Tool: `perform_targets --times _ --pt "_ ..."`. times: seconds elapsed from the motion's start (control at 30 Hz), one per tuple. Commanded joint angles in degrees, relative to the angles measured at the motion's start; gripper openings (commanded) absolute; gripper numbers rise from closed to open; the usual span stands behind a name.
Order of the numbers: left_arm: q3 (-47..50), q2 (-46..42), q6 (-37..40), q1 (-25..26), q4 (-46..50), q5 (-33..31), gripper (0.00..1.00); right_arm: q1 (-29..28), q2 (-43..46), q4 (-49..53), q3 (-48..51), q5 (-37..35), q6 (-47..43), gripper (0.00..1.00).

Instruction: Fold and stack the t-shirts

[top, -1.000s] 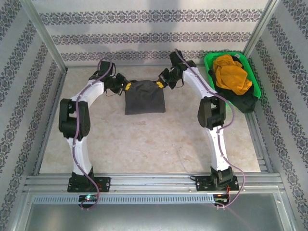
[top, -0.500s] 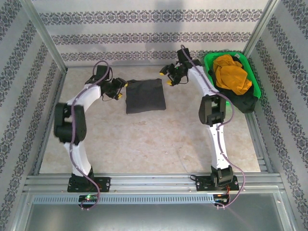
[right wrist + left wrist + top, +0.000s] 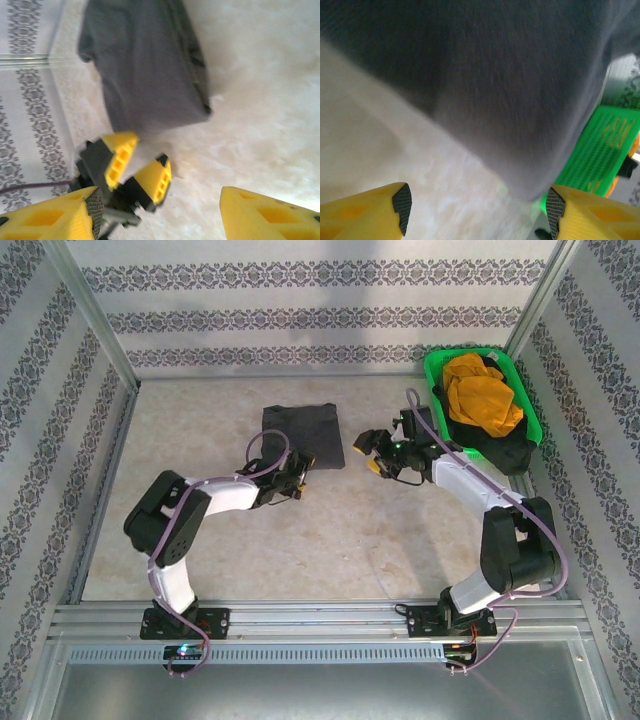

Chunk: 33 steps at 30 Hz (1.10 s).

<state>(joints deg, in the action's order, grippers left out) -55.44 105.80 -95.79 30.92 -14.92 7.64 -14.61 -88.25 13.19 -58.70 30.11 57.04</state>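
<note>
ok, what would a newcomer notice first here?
The bright green basket at far right, heaped with a mustard orange shirt, a black shirt spilling over its near rim. Left of it lies a folded dark grey shirt; the left pincer sits open by its near right corner, the right pincer open further right.

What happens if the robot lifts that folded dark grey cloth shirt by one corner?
The folded dark grey cloth shirt lies flat with soft, rounded edges, so it would probably droop and come unfolded. It looks thin, so likely light. Pushed across the smooth pale table, it would more likely slide or wrinkle than roll.
</note>
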Motion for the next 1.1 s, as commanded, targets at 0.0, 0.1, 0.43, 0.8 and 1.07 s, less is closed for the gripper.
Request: perform_targets --times 0.0,0.1,0.43,0.8,1.07 --pt "-4.0 5.0 -5.8 0.4 -9.5 -4.6 0.70 0.2 2.6 -2.3 0.7 0.9 -0.7 0.63" --pt "-5.4 9.8 -7.8 0.0 -11.1 -5.4 0.48 0.4 3.0 -0.9 0.1 1.1 -1.3 0.62" --pt "-5.8 7.8 -0.8 -15.8 -10.4 -2.0 0.00 0.9 3.8 0.2 0.7 1.8 -1.4 0.61" --pt "-11.1 13.8 19.3 -43.7 -8.8 26.3 0.00 -0.1 1.1 -0.2 -0.7 2.9 -2.2 0.60" --pt "-17.0 18.1 29.9 -52.8 -2.6 35.6 0.00 -0.9 -1.2 -2.3 -1.5 3.6 -3.0 0.60"
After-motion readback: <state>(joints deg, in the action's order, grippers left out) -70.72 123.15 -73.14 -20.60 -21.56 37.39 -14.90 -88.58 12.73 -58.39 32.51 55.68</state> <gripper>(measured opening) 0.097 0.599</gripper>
